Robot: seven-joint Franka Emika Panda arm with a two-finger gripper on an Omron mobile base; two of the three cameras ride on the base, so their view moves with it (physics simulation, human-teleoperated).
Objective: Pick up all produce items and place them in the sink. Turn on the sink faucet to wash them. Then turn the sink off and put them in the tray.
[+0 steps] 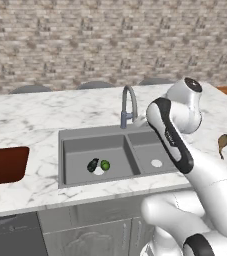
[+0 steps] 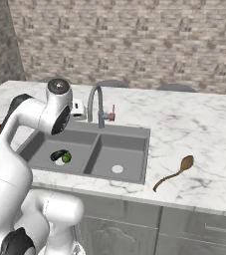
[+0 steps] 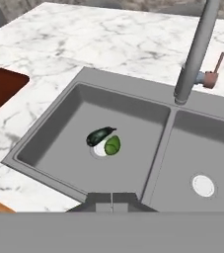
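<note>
Overhead, arm bent – tool (image 3: 112,196) above sink (image 3: 59,123), fingertips together.

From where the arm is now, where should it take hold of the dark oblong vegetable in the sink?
Probably across the middle of the dark vegetable, coming straight down from above. It lies flat over the drain of the left basin, and the green ball sits against one side, so set the fingers across its narrow width, clear of the ball.

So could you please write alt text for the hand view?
Two produce items, a dark oblong and a green ball, lie touching over the drain of the sink's left basin; the faucet rises behind the divider.
</note>
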